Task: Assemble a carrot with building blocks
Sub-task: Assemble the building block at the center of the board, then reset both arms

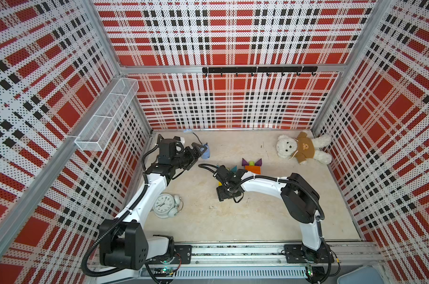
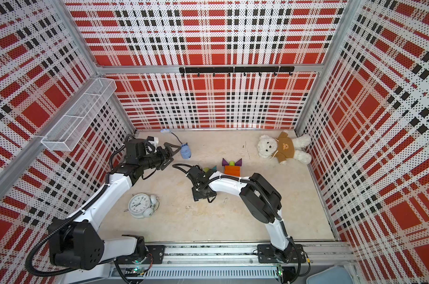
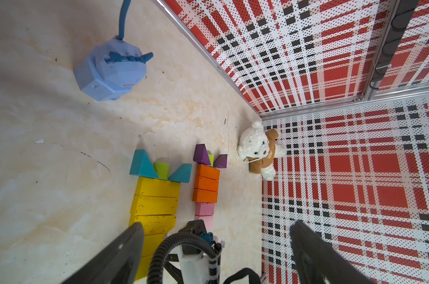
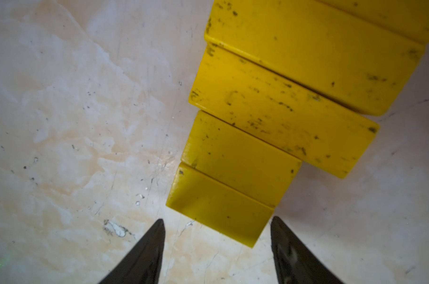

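The building blocks lie in two rows on the floor. Yellow bars (image 3: 157, 196) taper from two teal triangles (image 3: 143, 163) and a lime-green stub (image 3: 162, 168). Beside them, orange bars (image 3: 206, 183) and pink bars (image 3: 204, 209) run from two purple triangles (image 3: 201, 155); both top views show this row (image 1: 252, 169) (image 2: 232, 170). My right gripper (image 4: 217, 220) hangs open just short of the smallest yellow bar (image 4: 221, 206), touching nothing. The right arm (image 1: 257, 183) hides most of the yellow row from above. My left gripper (image 3: 216, 226) (image 1: 196, 150) is open and empty, off to the left.
A plush bear (image 1: 302, 147) lies in the back right corner. A white alarm clock (image 1: 165, 205) sits by the left arm. A blue toy with a cord (image 3: 110, 71) stands just beyond the left gripper. A wire basket (image 1: 107, 115) hangs on the left wall.
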Motion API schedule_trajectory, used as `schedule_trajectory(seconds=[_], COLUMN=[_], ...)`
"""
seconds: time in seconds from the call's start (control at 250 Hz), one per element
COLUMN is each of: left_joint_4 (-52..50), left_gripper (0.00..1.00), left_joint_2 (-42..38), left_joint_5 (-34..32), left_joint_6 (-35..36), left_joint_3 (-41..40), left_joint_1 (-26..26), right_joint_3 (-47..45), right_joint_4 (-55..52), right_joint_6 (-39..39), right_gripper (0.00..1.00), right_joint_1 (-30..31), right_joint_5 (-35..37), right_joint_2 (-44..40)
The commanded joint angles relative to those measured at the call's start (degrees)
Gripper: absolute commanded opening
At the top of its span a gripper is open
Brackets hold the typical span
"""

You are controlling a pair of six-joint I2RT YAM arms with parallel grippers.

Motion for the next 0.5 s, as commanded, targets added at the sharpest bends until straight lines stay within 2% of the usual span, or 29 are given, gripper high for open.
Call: schedule_trajectory(seconds=[0.0,0.14,0.168,0.212,0.224,0.232,0.312,0.36,0.496], left_joint_4=[1.45,1.44,1.45,1.44,1.38,1.36,-0.66,-5.39,-15.82], left_gripper=[0.95,0.97,1.00,0.99,1.00,1.00,0.99,1.00,1.00], left_joint_2=[0.29,0.06,-0.27,-0.91,-1.22,-1.38,-4.04,-6.32,-12.64], left_joint_5=[0.55,1.17,1.25,1.39,1.38,1.40,-1.20,-7.48,-33.69], left_joint_6=[0.12,1.67,2.36,3.70,4.09,4.35,8.96,13.94,26.89], left_joint_3=[-0.19,0.62,0.92,1.46,1.64,1.72,3.36,5.61,10.08], left_joint_1=[0.61,0.62,0.70,0.72,0.72,0.61,-0.10,-2.02,-12.08], right_joint_3=[-0.44,-0.51,-0.37,-0.73,-0.92,-1.15,-3.12,-4.27,-10.00], right_joint_4=[-0.16,-1.24,-1.44,-0.97,-0.56,-0.24,3.23,4.85,12.50], right_joint_6=[-0.25,-4.09,-4.98,-6.49,-7.09,-7.57,-11.90,-14.08,-20.43], right_gripper=[0.72,0.78,0.82,0.89,0.98,1.00,1.00,1.00,1.00], right_joint_1=[0.18,-0.12,-0.33,-0.42,-0.47,-0.50,-0.67,-0.86,-1.24], right_joint_5=[2.21,6.43,7.43,10.38,11.10,11.48,16.26,20.00,25.73], right_joint_2=[-5.15,-14.51,-16.77,-20.62,-21.74,-22.46,-29.51,-33.25,-41.65])
